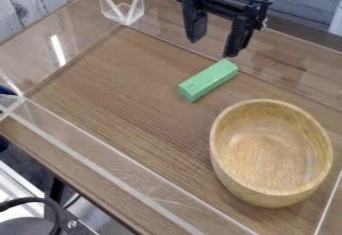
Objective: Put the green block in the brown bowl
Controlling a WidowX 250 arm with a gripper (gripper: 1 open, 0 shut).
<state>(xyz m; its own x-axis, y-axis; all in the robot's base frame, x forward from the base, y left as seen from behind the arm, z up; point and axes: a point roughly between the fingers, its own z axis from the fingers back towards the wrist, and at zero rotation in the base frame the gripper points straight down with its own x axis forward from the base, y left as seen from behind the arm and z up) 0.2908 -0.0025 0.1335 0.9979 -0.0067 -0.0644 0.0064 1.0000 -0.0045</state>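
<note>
The green block (209, 81) lies flat on the wooden table, its long side running diagonally from lower left to upper right. To its lower right sits the brown bowl (273, 151), empty, close to the table's front right corner. My gripper (218, 37) hangs above and just behind the block's far end, black fingers pointing down and spread apart, open, nothing between them. It does not touch the block.
The wooden table (107, 89) is enclosed by low clear plastic walls (80, 139) along the front and left. A clear plastic bracket (123, 7) stands at the back left corner. Dark gear shows below the front edge at bottom left.
</note>
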